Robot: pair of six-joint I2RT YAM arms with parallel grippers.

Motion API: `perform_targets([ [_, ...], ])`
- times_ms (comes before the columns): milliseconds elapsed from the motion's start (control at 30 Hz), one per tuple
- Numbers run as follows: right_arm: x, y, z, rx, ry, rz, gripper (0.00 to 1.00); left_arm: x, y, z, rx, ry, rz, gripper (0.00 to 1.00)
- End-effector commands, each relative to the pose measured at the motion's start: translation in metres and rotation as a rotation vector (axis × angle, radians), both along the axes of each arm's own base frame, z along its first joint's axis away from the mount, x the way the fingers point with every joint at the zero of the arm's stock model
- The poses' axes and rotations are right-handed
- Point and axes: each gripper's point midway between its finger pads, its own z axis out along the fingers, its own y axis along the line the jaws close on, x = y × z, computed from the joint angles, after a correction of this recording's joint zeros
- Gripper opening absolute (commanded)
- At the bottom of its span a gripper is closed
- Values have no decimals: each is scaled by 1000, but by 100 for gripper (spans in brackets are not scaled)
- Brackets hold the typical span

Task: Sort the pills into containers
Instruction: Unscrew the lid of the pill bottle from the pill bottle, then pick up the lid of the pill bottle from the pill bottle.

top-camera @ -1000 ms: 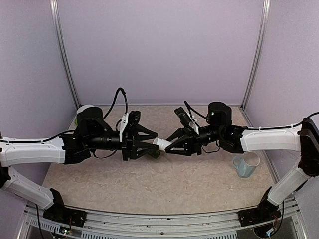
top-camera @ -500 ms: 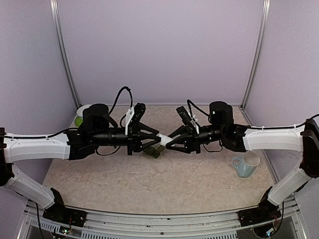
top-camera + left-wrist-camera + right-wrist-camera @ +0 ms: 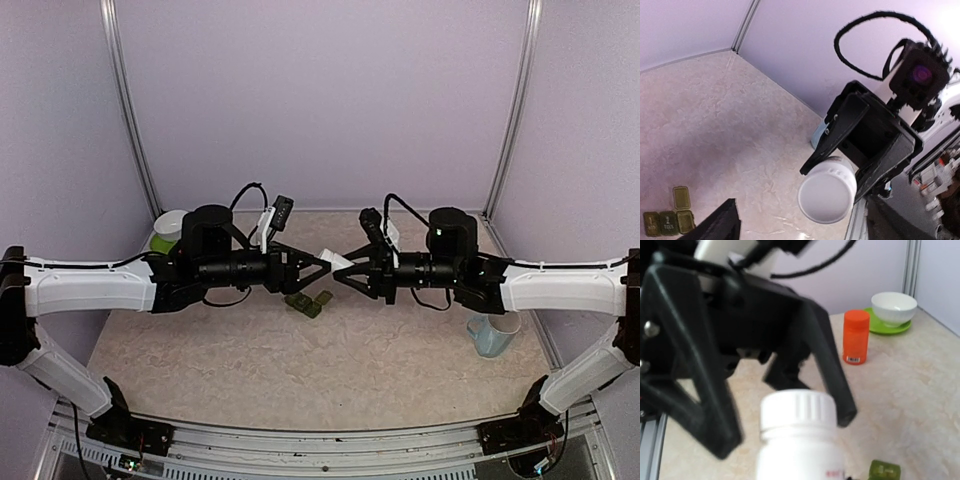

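A white pill bottle with a ribbed white cap hangs in the air above the table's middle. My right gripper is shut on its body; in the left wrist view its black fingers clamp the bottle. My left gripper faces the cap and is open, its fingers spread wide on either side without touching. The containers, a dark green strip, lie on the table just below, one lid folded back. No pills show.
An orange bottle stands on the table at the back left, near a white bowl on a green plate. A pale blue mug stands at the right. Lilac walls close in the back and sides.
Both grippers sank slightly and shifted toward the back with the bottle. The left jaws narrowed around the cap half a second ago and now stand wide apart again.
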Motion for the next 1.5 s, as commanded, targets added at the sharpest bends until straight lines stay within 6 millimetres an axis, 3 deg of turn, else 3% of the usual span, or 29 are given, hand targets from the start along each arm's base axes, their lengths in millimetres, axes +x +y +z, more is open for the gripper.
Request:
perform_targets([
  [0, -10, 4, 18, 55, -46, 23, 9, 5, 10, 30, -96, -50, 4, 98],
  [167, -19, 12, 21, 95, -10, 60, 9, 5, 9, 42, -173, -83, -62, 99],
  [333, -17, 19, 25, 146, 43, 49, 9, 0, 1, 41, -246, -52, -143, 99],
  [733, -9, 33, 9, 147, 109, 9, 9, -4, -6, 45, -332, -27, -209, 99],
  [1467, 22, 18, 5, 143, 109, -180, 9, -8, -2, 43, -318, -24, -210, 91],
])
